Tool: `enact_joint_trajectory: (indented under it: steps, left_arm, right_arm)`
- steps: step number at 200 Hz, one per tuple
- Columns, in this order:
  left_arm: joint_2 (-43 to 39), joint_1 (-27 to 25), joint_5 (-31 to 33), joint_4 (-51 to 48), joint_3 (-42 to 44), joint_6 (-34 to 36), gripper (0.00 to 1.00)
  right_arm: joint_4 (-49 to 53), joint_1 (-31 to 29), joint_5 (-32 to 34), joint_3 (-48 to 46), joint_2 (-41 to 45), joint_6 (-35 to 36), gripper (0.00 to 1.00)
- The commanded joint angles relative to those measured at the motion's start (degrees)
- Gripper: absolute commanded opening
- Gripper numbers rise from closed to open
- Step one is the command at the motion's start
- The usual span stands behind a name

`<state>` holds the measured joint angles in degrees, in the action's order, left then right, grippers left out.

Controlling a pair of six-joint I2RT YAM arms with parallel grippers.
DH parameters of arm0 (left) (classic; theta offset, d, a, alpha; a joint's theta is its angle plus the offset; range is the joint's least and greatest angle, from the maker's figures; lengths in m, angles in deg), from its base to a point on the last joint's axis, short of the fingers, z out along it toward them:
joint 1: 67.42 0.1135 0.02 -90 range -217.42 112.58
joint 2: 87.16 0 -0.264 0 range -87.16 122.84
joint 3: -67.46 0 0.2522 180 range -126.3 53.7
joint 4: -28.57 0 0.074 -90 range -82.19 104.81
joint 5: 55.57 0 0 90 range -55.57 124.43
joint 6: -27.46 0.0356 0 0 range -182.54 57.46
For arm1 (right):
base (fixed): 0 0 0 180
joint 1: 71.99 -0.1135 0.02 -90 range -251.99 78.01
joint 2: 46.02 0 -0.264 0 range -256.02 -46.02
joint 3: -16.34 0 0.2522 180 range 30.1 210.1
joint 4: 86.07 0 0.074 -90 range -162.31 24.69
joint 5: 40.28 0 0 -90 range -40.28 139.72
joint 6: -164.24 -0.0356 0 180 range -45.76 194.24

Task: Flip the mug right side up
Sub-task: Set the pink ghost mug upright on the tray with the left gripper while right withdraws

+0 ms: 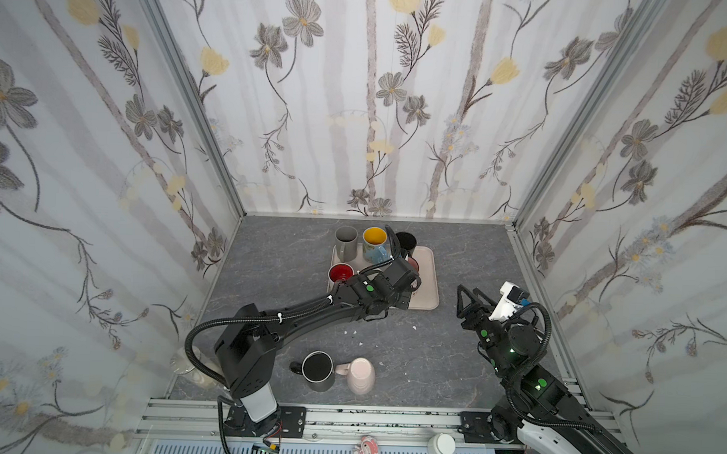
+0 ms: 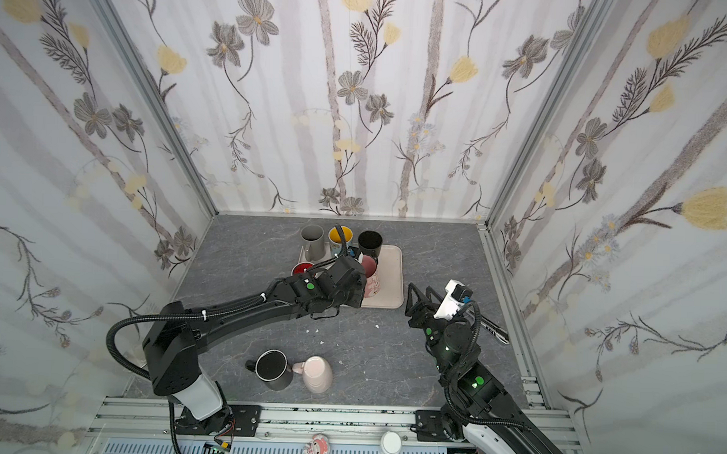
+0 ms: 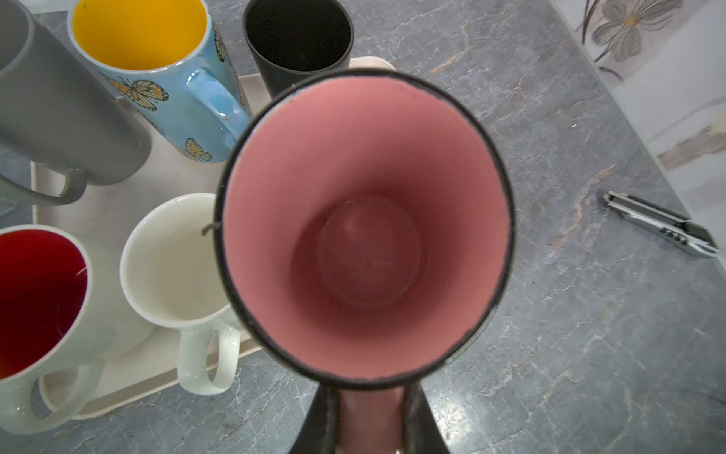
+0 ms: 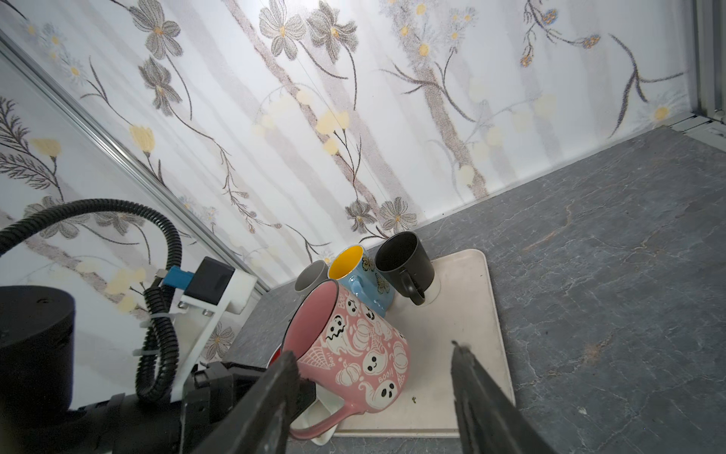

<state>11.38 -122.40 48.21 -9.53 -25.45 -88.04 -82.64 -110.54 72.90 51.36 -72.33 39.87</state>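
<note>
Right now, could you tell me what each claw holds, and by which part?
Left claw grips the pink mug by its handle; right claw holds nothing.

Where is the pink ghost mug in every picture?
Top view: the pink ghost mug peeks out behind the left arm.
Top view: the pink ghost mug shows more, over the tray.
Left wrist: its pink inside fills the middle.
Right wrist: tilted, ghost pattern showing.
Landmark: the black mug on the tray, next to it everywhere.
</note>
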Motion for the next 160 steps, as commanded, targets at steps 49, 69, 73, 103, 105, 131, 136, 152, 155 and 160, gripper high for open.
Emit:
enact_joint_trajectory:
  steps: [49, 69, 73, 103, 105, 131, 136, 152, 155, 160]
  left_arm:
    - [7.79, -0.09, 5.81, -0.97, -5.53, 2.83, 0.00]
    - [9.09, 0.04, 5.41, -0.71, -6.26, 2.95, 0.00]
    - [9.28, 0.05, 5.35, -0.71, -6.41, 2.96, 0.00]
    - [10.66, 0.18, 4.87, -0.54, -6.98, 2.91, 0.00]
    - [10.67, 0.15, 4.86, -0.47, -6.98, 2.91, 0.00]
    - [10.78, 0.74, 4.66, -0.45, -6.41, 2.56, 0.00]
    - [10.73, 0.81, 4.59, -0.40, -6.17, 2.47, 0.00]
    - [10.71, 1.19, 4.03, -0.18, -5.54, 2.27, 0.00]
    - [10.70, 1.17, 4.00, -0.18, -5.46, 2.15, 0.00]
    - [10.63, 1.24, 3.90, -0.18, -5.40, 2.05, 0.00]
  right_arm:
    - [2.23, 0.71, 2.20, -1.03, 3.09, 1.95, 0.64]
    - [2.41, 0.88, 2.14, -1.14, 3.57, 2.03, 0.64]
    - [2.46, 0.86, 2.14, -1.12, 3.59, 2.14, 0.64]
    - [2.76, 1.03, 2.08, -1.08, 4.15, 2.29, 0.64]
    - [2.77, 1.08, 2.05, -1.09, 4.22, 2.29, 0.64]
    - [3.03, 1.18, 1.85, -1.16, 4.50, 2.22, 0.65]
    - [3.03, 1.15, 1.79, -1.14, 4.51, 2.20, 0.65]
    - [3.05, 1.18, 1.63, -1.11, 4.42, 2.18, 0.66]
    - [3.06, 1.20, 1.63, -1.10, 4.42, 2.17, 0.66]
    - [3.03, 1.19, 1.61, -1.13, 4.42, 2.16, 0.66]
